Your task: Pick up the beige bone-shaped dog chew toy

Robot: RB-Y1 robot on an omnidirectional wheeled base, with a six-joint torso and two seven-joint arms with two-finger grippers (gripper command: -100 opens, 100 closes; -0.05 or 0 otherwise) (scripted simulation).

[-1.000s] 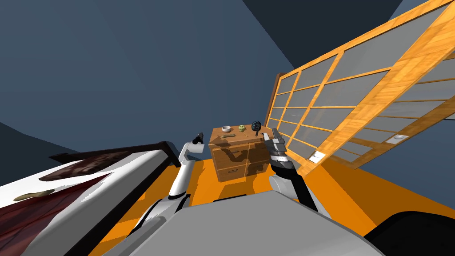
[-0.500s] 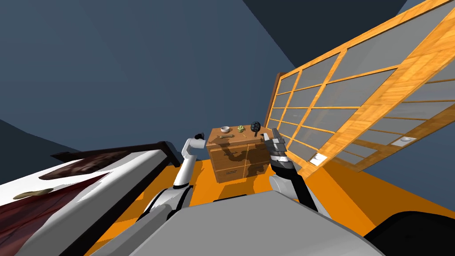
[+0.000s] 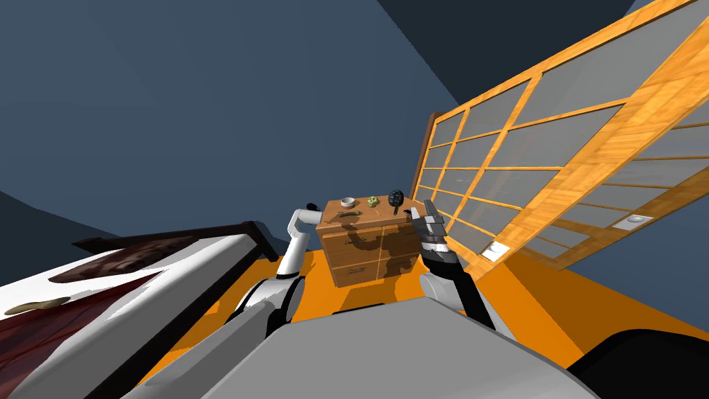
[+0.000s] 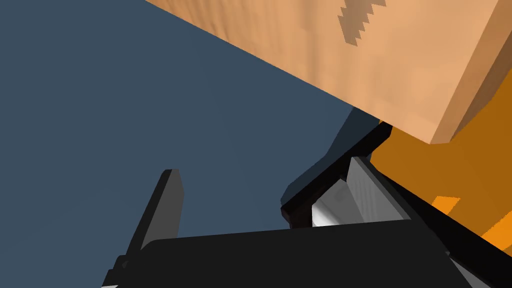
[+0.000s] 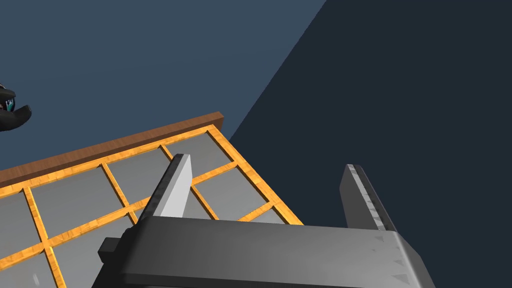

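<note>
**Left end effector open at the corner of the chest, bone not yet reached**

The bone toy [image 3: 348,215] lies flat on the worktop [image 3: 388,211] of a wooden chest of drawers [image 3: 363,249], on its left half and close to the near edge. A white bowl [image 3: 347,202] stands just beyond the toy. A small green object [image 3: 373,201] and a black object [image 3: 396,197] sit further right, toward the far edge.

My left end effector [image 4: 261,165] is wide open and holds nothing. It sits at the near left corner of the chest, with the chest's pale wood slanting close past one finger. My right end effector [image 5: 267,165] is wide open and empty too, raised off the right near corner.

I judge this to be the approach. To do it well, I should first lift the left hand clear of the corner and carry it right, over the toy. I should then turn the fingers across the narrow middle of the bone and come straight down. The bowl is close behind, so the far finger has little room.

From the head the toy is tiny and its knobbed ends barely read. Its colour looks more olive-brown than beige. My left wrist sees wood, wall and orange floor [image 4: 465,180], so I cannot judge my height above the worktop from there.
</note>
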